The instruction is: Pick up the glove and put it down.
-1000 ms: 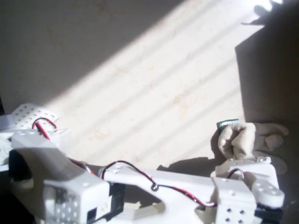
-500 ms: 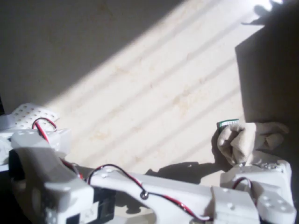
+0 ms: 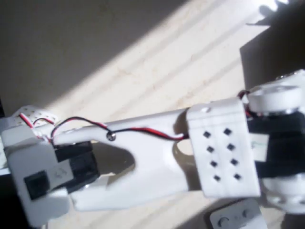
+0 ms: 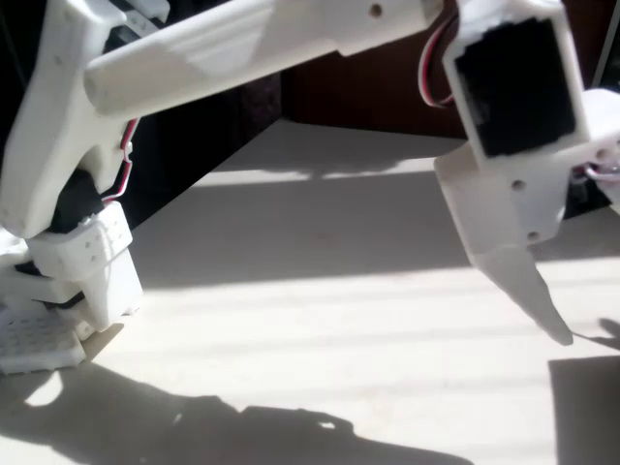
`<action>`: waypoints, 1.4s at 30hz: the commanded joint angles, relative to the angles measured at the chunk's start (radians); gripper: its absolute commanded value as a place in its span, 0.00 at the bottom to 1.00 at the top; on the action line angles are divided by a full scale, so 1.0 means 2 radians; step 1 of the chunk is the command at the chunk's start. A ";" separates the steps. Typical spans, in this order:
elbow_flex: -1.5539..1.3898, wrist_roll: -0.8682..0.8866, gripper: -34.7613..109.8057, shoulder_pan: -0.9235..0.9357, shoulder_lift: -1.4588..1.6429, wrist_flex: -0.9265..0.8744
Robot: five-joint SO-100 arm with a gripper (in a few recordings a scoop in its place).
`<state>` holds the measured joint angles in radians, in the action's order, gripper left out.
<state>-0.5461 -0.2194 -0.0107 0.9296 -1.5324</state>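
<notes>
The glove is hidden: my white arm (image 3: pixel 157 157) stretches across the overhead view and covers the right side of the table. In the fixed view the arm is raised, and the gripper (image 4: pixel 542 310) hangs above the sunlit table (image 4: pixel 320 320) with one tapered white finger (image 4: pixel 528 286) pointing down. Nothing hangs from that finger. The other finger is out of sight behind the wrist block (image 4: pixel 513 87), so I cannot make out how the jaws stand.
A flat grey device with round buttons (image 3: pixel 236 218) lies at the bottom right edge of the overhead view. The arm's base and a white perforated plate (image 4: pixel 34 339) sit at the left. A dark shadowed area (image 3: pixel 271 57) lies at the right.
The arm has risen and swung from the bottom edge up across the middle of the overhead view. It now covers the spot where the glove and the green card lay.
</notes>
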 commanded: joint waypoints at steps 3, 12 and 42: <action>0.009 0.012 0.43 -0.029 -0.047 0.027; 0.009 0.012 0.43 -0.023 -0.118 0.074; 0.009 0.005 0.24 -0.020 -0.123 0.074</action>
<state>-0.5476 -0.2010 -0.0506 0.6734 -1.3898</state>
